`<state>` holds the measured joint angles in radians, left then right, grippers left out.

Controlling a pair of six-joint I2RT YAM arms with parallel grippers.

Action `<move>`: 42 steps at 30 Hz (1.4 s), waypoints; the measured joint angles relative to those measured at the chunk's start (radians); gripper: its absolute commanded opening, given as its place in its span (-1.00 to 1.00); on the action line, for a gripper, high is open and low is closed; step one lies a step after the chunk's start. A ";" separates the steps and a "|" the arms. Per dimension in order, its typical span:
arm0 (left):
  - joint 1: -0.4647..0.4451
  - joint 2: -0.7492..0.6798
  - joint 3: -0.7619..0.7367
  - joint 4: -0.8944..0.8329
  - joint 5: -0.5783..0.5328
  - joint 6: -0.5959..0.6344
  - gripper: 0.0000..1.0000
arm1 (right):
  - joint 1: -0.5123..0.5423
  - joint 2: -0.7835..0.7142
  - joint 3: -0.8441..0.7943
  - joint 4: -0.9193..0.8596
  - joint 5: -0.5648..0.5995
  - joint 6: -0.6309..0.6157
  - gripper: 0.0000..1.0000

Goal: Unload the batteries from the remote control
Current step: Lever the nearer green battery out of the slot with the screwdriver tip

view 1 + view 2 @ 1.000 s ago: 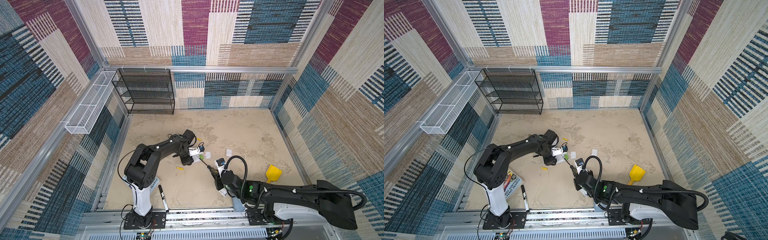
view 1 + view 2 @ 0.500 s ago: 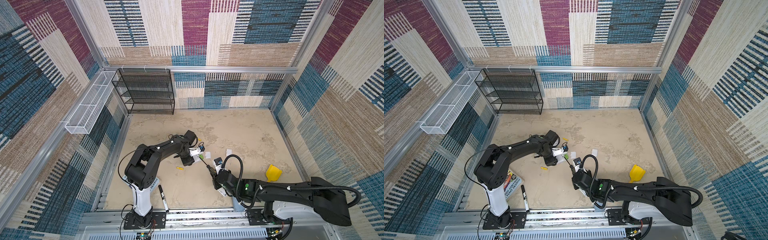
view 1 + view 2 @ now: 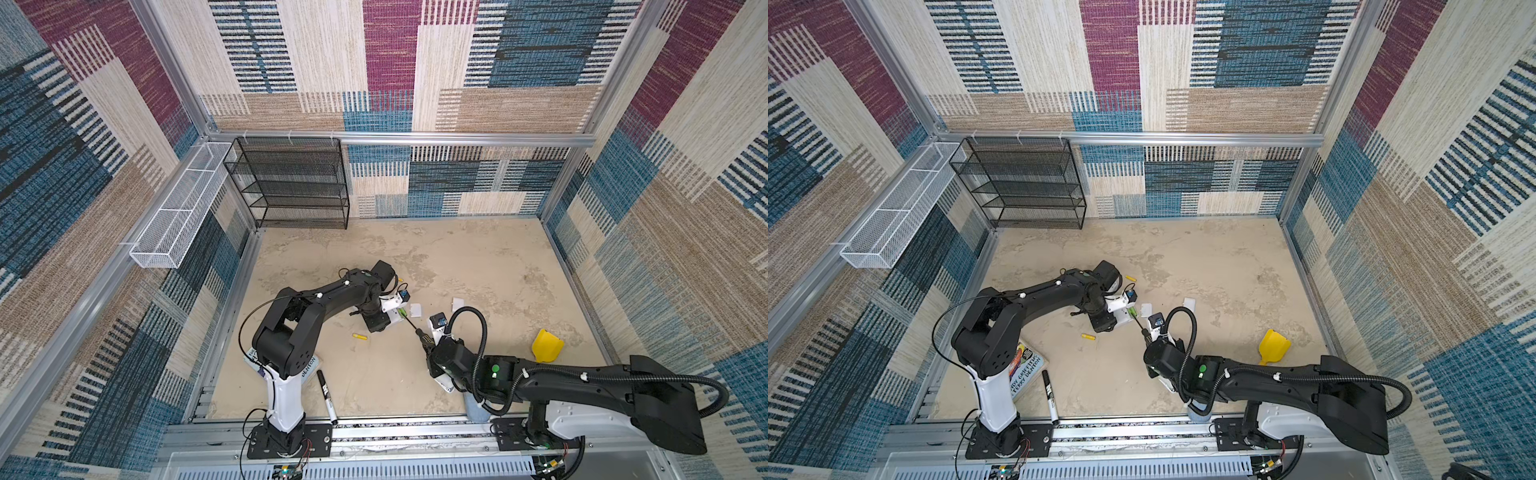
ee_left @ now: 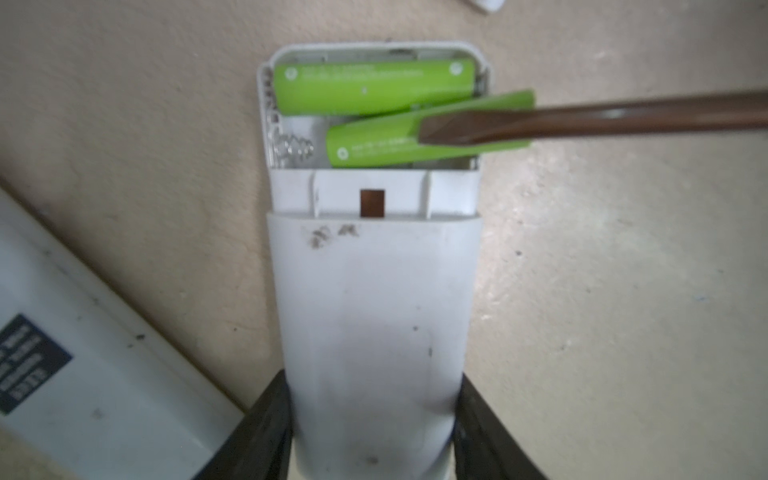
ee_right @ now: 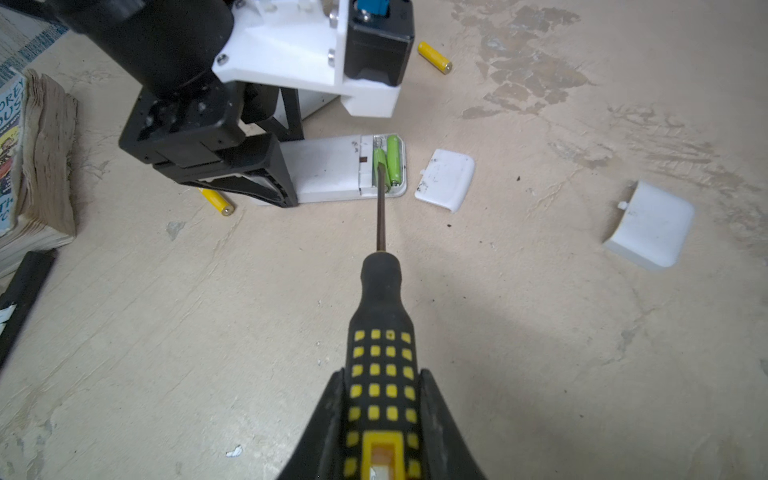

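- One black, yellow-studded screwdriver (image 5: 379, 291) sits nearest. The right end effector (image 5: 380, 386) is clenched on its handle, so the flat blade reaches forward as a lever.
- Its tip is wedged at a lime green cylindrical battery (image 4: 374, 145), which lies tilted with one end raised over the compartment wall. The second green battery (image 4: 374, 87) lies seated flat.
- Both occupy the open bay of the white plastic remote control (image 4: 374, 291). The left end effector (image 4: 374, 386) grasps it by the sides, likely to pin it to the beige counter (image 5: 540, 332) against the prying.
- Beside it lie a yellow battery (image 5: 216, 201) and a white cover (image 5: 446, 178). Farther off lies another yellow battery (image 5: 434, 56).
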<state>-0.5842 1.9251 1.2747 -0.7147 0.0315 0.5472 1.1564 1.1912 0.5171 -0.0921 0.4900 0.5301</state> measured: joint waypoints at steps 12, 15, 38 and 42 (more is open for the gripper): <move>-0.012 0.001 0.011 -0.011 -0.028 -0.032 -0.39 | 0.009 -0.050 0.002 -0.018 0.000 -0.008 -1.00; -0.015 -0.001 0.009 -0.011 -0.035 -0.043 -0.39 | 0.009 -0.060 0.009 -0.014 0.000 -0.018 -1.00; -0.047 -0.016 0.000 -0.051 -0.112 -0.099 -0.40 | 0.008 0.046 0.019 0.021 -0.008 0.029 -1.00; -0.056 -0.016 0.003 -0.059 -0.124 -0.099 -0.40 | 0.007 0.058 0.019 0.037 -0.008 0.029 -1.00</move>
<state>-0.6403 1.9087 1.2774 -0.7734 -0.0925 0.4484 1.1637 1.2495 0.5362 -0.0555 0.4816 0.5587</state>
